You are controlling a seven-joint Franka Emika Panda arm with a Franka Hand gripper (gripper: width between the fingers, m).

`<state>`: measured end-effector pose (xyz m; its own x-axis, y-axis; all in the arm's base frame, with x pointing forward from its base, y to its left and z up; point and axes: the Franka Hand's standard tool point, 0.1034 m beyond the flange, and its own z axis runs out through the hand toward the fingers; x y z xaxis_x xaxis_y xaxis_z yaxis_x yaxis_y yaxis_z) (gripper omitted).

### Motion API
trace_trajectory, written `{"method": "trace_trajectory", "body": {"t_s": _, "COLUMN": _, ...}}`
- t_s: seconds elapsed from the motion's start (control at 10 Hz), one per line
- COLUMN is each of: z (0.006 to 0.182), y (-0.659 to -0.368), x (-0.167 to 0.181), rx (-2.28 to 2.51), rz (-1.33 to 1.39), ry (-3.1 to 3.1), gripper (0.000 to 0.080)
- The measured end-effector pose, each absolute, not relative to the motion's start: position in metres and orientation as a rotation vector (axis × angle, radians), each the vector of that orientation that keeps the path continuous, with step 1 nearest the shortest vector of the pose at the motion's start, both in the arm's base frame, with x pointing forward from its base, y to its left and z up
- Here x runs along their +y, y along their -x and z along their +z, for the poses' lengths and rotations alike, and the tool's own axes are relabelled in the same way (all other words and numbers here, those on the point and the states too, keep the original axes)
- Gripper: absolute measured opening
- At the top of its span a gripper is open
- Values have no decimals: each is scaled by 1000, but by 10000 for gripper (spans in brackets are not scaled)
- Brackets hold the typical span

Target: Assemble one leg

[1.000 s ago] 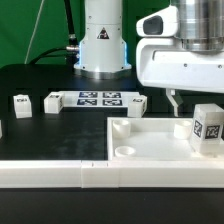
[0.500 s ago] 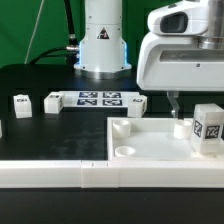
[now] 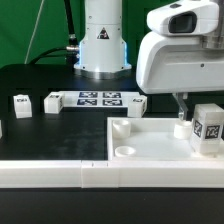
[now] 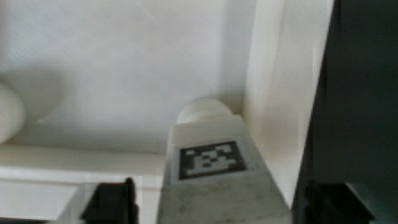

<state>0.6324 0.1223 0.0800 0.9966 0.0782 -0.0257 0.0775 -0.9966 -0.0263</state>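
Observation:
A leg, a chunky white post with a black-and-white tag, stands upright on the right part of the white square panel. My gripper hangs over that spot, with one dark finger showing just beside the leg's top. In the wrist view the leg lies between my two dark fingers, with a gap on each side. The gripper is open and holds nothing. The panel fills the space around the leg.
Two more legs lie on the black table at the exterior view's left. The marker board lies behind the panel, with another small tagged part at its right end. A long white bar runs along the front.
My gripper has moved toward the exterior view's right and slightly down, closer to the standing leg. The leg and panel have not moved.

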Motion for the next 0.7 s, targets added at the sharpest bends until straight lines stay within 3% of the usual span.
{"method": "trace_trajectory", "body": {"t_s": 0.1, "z": 80, "y": -632, "x": 122, "rx": -121, "rz": 42, "ry": 3114, "gripper": 336}}
{"method": "trace_trajectory", "body": {"t_s": 0.5, "z": 79, "y": -633, "x": 122, "rx": 4, "rz": 33, "ry": 3111, "gripper": 291}}
{"method": "trace_trajectory", "body": {"t_s": 0.7, "z": 79, "y": -632, "x": 123, "rx": 419, "rz": -22, "ry": 3063, "gripper": 291}}
